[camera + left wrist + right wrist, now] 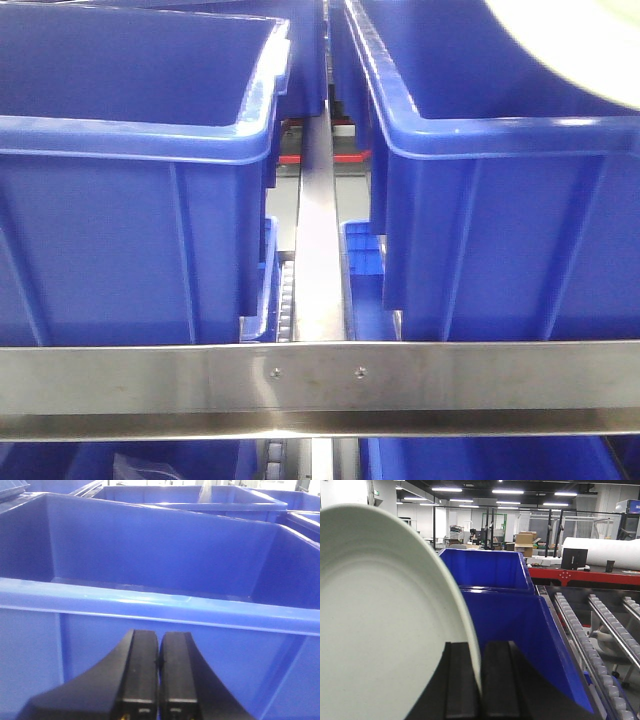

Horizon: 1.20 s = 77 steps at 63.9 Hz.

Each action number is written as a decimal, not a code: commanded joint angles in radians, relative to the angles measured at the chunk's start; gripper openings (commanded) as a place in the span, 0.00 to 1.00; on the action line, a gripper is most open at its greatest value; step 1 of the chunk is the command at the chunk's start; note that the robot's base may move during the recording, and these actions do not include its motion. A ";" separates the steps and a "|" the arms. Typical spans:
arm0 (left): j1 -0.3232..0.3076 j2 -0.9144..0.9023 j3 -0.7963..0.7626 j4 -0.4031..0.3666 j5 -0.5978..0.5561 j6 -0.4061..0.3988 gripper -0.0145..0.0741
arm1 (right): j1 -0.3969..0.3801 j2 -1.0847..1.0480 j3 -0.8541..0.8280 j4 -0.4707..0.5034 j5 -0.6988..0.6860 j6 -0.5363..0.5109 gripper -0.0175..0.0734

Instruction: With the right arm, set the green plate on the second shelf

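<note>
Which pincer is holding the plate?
The right pincer: it is clamped on the edge of the green plate. The left pincer is shut on nothing, in front of a blue box.

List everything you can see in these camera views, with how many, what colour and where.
green plate: one, pale green, gripped by its rim, over the right bin in the front view.
blue bins: two large ones side by side, more behind and below; blue; on the rack.
shelf rail: one, bare metal, running across in front of the bins.
roller tracks: several, grey, right of the bins in the right wrist view.
cardboard boxes: a few, brown, far background.
left hand: one, black, shut and empty, facing a bin wall.
right hand: one, black, shut on the plate's rim.
</note>
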 commanded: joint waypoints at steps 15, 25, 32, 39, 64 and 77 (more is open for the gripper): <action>0.002 -0.017 0.041 0.000 -0.082 -0.002 0.31 | -0.007 0.010 -0.035 0.001 -0.112 0.007 0.23; 0.002 -0.017 0.041 0.000 -0.082 -0.002 0.31 | -0.007 0.010 -0.035 0.001 -0.113 0.007 0.23; 0.002 -0.017 0.041 0.000 -0.082 -0.002 0.31 | -0.007 0.015 -0.035 0.000 -0.135 0.007 0.23; 0.002 -0.017 0.041 0.000 -0.082 -0.002 0.31 | -0.007 0.073 -0.035 0.013 -0.212 0.007 0.23; 0.002 -0.017 0.041 0.000 -0.082 -0.002 0.31 | -0.110 0.526 -0.198 0.121 -0.424 -0.072 0.23; 0.002 -0.017 0.041 0.000 -0.082 -0.002 0.31 | -0.125 0.730 -0.334 0.116 -0.346 -0.072 0.40</action>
